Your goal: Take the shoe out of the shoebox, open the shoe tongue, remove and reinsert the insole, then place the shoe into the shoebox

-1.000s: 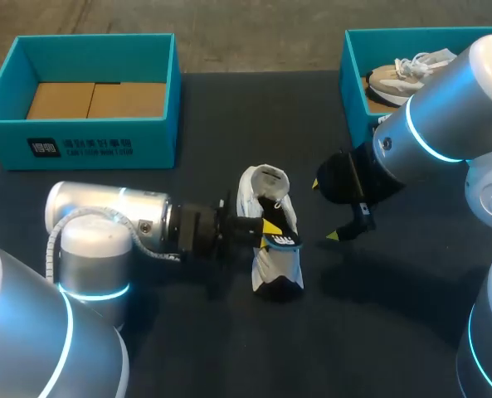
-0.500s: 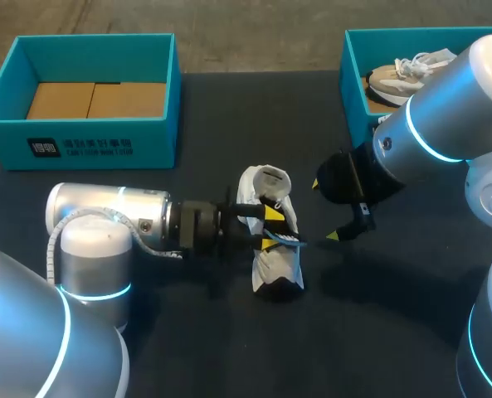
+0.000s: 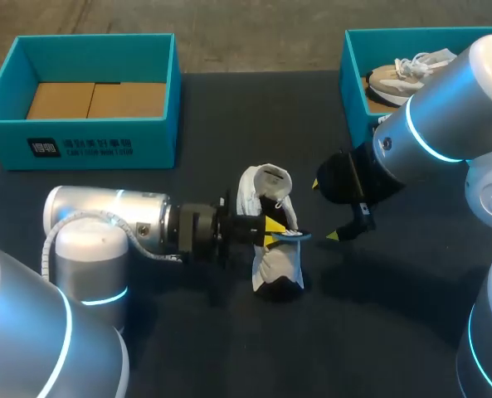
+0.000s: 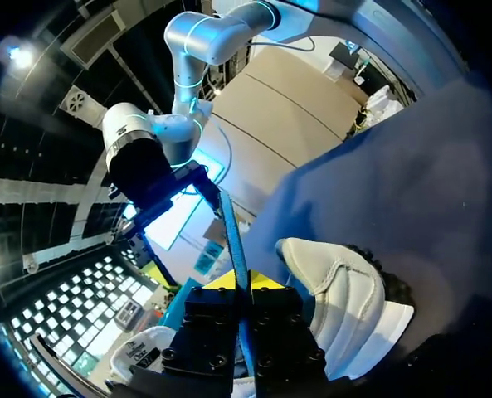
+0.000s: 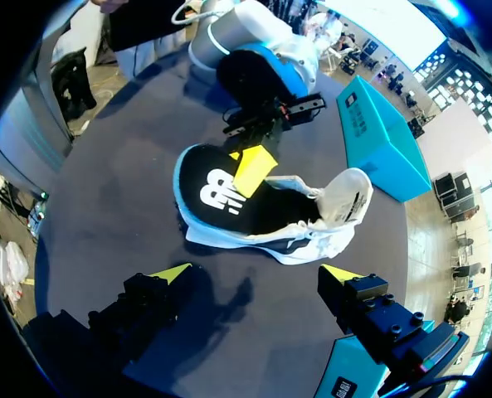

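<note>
The dark table [image 3: 187, 332] carries an empty teal shoebox [image 3: 80, 143] at its far left corner and a second teal box [image 3: 353, 79] at its far right corner, which holds a beige shoe [image 3: 399, 76]. The white shoe [image 3: 272, 267] lies out in the middle of the table, well apart from both boxes, with its opening turned up. It looks light, with a soft upper and a firmer sole, so it would likely slide or tip under a one-sided pull. The heel collar or the sole's side seems the safest place to steady it. The insole [image 5: 216, 195] is the smallest and floppiest piece: thin, black with a blue rim, probably bending easily. It lies partly over the shoe's opening with one end jutting out past the shoe's side. The left gripper [image 3: 272, 230] comes in low from the table's left side and is pinched narrow on the insole's edge, which the left wrist view shows as a thin blue strip between its fingers. A hold nearer the insole's middle might keep it from drooping when it is slid back in. The right gripper [image 3: 325, 211] hangs just beside the shoe on its right with fingers spread wide, holding nothing. It is close enough to crowd the insole's free end, while the way to the empty box looks open.
</note>
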